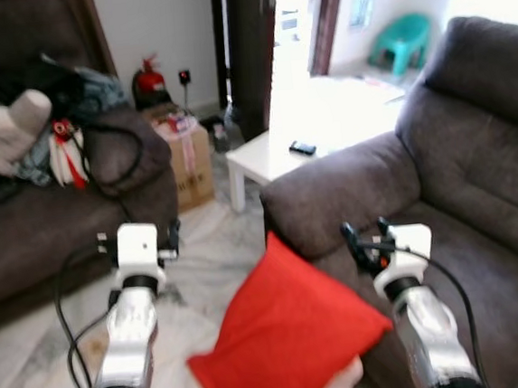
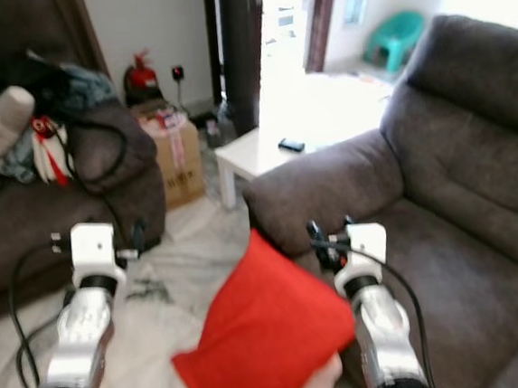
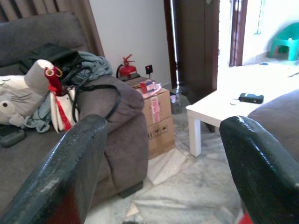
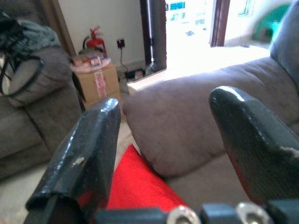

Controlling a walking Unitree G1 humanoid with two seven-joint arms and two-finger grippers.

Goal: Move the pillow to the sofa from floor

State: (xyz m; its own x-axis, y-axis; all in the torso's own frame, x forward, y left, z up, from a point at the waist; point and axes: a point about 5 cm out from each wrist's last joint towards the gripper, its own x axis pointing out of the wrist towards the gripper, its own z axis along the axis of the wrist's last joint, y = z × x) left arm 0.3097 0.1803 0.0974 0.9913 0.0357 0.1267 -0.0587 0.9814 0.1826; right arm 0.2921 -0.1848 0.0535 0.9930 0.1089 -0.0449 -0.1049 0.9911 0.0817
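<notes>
A red pillow (image 1: pixel 285 337) hangs low in front of me, between my two forearms, its top corner against the armrest of the grey sofa (image 1: pixel 477 193) on my right. My left gripper (image 1: pixel 170 236) reaches past the pillow's left side over the floor. Its fingers (image 3: pixel 70 168) stand wide apart with nothing between them. My right gripper (image 1: pixel 361 244) is by the pillow's right corner, over the sofa's seat, also open; the pillow (image 4: pixel 135 186) shows red below its fingers. A pale shape (image 1: pixel 341 385) sits under the pillow's lower edge; I cannot tell what it is.
A second grey sofa (image 1: pixel 53 221) on the left holds a plush toy (image 1: pixel 4 130), bags and cables. A cardboard box (image 1: pixel 191 159) and a fire extinguisher (image 1: pixel 147 81) stand by the wall. A low white table (image 1: pixel 278 156) stands ahead, before a bright doorway. Marble floor (image 1: pixel 209 244) lies between the sofas.
</notes>
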